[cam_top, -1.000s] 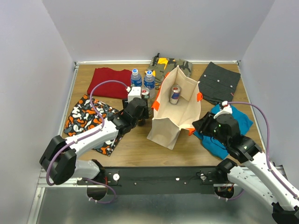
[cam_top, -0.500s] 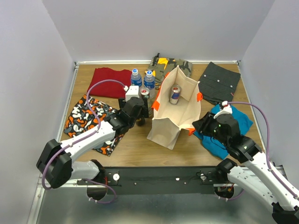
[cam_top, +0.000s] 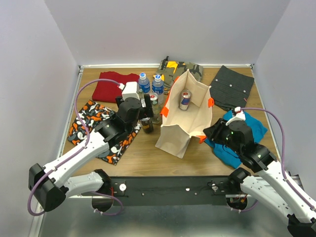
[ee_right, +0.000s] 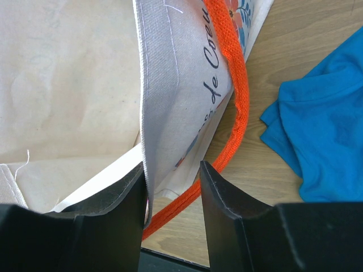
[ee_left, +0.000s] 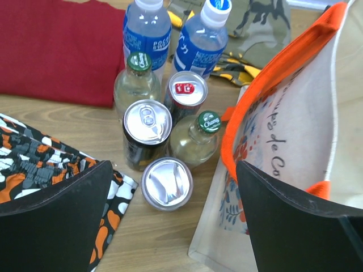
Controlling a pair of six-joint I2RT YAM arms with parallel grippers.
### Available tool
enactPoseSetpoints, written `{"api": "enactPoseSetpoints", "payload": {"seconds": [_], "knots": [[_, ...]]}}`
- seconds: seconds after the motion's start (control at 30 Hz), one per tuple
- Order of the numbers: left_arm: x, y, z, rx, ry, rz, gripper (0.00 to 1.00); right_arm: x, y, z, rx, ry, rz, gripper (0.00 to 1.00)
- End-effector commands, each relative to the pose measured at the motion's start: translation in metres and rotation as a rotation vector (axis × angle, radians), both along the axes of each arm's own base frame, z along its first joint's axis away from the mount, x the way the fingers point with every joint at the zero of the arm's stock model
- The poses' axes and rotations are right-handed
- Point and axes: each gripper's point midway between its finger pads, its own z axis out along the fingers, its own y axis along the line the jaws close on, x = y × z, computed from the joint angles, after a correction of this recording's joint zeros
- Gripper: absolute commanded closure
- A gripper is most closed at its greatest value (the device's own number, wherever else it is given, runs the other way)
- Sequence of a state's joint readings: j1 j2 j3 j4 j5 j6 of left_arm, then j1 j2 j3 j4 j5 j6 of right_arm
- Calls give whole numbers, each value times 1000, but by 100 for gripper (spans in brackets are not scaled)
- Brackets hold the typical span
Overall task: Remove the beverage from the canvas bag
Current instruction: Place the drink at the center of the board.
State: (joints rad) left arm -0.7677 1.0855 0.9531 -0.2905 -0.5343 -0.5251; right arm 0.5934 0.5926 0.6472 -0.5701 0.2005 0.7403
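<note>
The canvas bag (cam_top: 183, 123) stands open mid-table, beige with orange handles (cam_top: 211, 102). One beverage, a blue-and-silver can (cam_top: 185, 99), stands inside it. Left of the bag a cluster of drinks sits on the wood: two blue-labelled bottles (ee_left: 146, 34), two green-capped bottles (ee_left: 136, 85), a red-tab can (ee_left: 187, 93), a black can (ee_left: 146, 127) and a silver-topped can (ee_left: 167, 183). My left gripper (cam_top: 147, 111) (ee_left: 174, 226) hovers over that cluster, open and empty. My right gripper (cam_top: 210, 132) (ee_right: 173, 170) straddles the bag's rim (ee_right: 170, 85); the cloth rests against one finger with a gap to the other.
Folded clothes ring the table: red (cam_top: 116, 85), orange-and-black patterned (cam_top: 91, 123), camouflage (cam_top: 180, 69), dark grey (cam_top: 232, 86), and blue (cam_top: 247, 131) under the right arm. Walls close in on three sides.
My left gripper opened wide and rose back to the left, leaving a dark can standing by the bag's left side. The right arm and the bag have not moved.
</note>
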Motion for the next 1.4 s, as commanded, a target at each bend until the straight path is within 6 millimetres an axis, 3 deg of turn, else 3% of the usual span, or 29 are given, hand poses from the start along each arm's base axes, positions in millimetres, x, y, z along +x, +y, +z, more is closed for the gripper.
{"api": "enactPoseSetpoints", "payload": {"seconds": [0.0, 0.23, 0.47, 0.67, 0.73, 0.77, 0.8, 0.87, 0.9, 0.97, 1.0, 1.07, 1.23, 1.37], "knots": [[-6, 10, 36, -30, -51, 8, 1, -4, -4, -11, -25, 24, -1, 51], [-15, -30, 75, -68, -40, -200, 1, -3, -4, -11, -27, 25, -1, 51], [-33, -83, 121, -161, -122, -471, 1, -4, -4, -11, -25, 24, 0, 51], [-42, -130, 132, -123, -124, -643, 1, -4, -4, -12, -27, 26, 0, 51], [-36, -142, 124, -90, -105, -664, 1, -4, -5, -10, -25, 24, -4, 51], [-36, -146, 131, -87, -111, -677, 1, -3, -5, -10, -24, 24, -6, 51], [-29, -154, 120, -60, -85, -682, 1, -4, -5, -10, -24, 22, -6, 51], [-32, -166, 123, -47, -81, -741, 1, -4, -5, -10, -24, 22, -6, 51], [-28, -175, 111, -21, -48, -757, 1, -4, -5, -9, -21, 20, -5, 51], [-23, -179, 111, 13, -39, -759, 1, -4, -5, -10, -23, 23, -5, 50], [-19, -185, 98, 36, -10, -767, 1, -4, -5, -10, -24, 22, -6, 51], [-19, -191, 97, 51, 9, -799, 1, -4, -6, -10, -23, 21, -9, 50], [-7, -210, 63, 84, 91, -816, 1, -3, -6, -9, -21, 16, -11, 50], [0, -219, 39, 114, 149, -810, 8, -4, -6, -10, -22, 18, -9, 50]]}}
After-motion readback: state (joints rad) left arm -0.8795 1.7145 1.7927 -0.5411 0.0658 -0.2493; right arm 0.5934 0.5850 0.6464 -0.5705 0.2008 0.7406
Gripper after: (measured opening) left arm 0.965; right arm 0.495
